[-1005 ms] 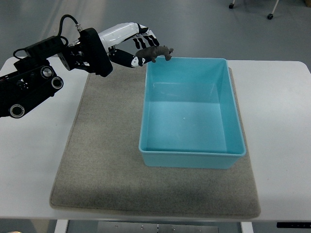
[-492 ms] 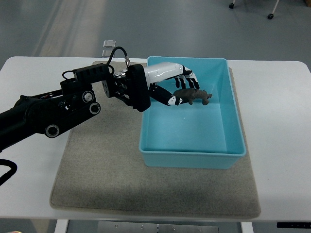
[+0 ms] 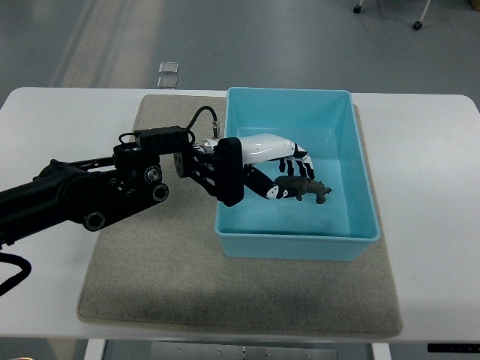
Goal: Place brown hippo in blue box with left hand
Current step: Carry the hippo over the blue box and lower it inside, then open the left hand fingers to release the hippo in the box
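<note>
The brown hippo (image 3: 306,189) is held in the fingers of my left hand (image 3: 289,178), low inside the blue box (image 3: 360,161). The hand is white with black joints and its black arm reaches in from the left over the box's left wall. I cannot tell whether the hippo touches the box floor. The blue box stands on a grey mat (image 3: 165,270) on the white table. The right arm is out of view.
The grey mat covers the middle of the white table (image 3: 435,187). The box sits on the mat's right half. Bare mat lies to the left of and in front of the box.
My left hand has carried the hippo from above the box's far left corner down into the box, toward its near middle. The arm has swung lower and nearer.
</note>
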Available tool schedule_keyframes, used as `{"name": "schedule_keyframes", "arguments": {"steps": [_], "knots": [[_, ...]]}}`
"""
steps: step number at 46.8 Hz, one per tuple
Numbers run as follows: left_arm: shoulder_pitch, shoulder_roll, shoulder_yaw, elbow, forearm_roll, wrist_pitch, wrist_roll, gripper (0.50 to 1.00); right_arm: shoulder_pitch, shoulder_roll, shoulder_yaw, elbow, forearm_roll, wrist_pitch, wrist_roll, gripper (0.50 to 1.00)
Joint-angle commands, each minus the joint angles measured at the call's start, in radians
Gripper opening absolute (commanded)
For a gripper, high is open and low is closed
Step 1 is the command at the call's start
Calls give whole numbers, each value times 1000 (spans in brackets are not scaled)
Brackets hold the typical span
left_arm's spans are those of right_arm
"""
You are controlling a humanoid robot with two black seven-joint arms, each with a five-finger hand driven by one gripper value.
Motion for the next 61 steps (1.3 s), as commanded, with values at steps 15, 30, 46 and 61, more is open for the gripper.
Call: {"name": "schedule_keyframes", "arguments": {"steps": [15, 30, 46, 61], "knots": [[10, 1, -1, 0, -3, 17, -3, 782, 0, 0, 0, 0, 0, 0, 0, 936], [13, 1, -14, -5, -21, 18, -6, 936, 0, 0, 0, 0, 0, 0, 0, 936], [22, 12, -156, -11, -169, 18, -6, 958, 0, 0, 0, 0, 0, 0, 0, 936], [74, 29, -337, 1, -454, 29, -5, 964, 0, 0, 0, 0, 0, 0, 0, 936]]}}
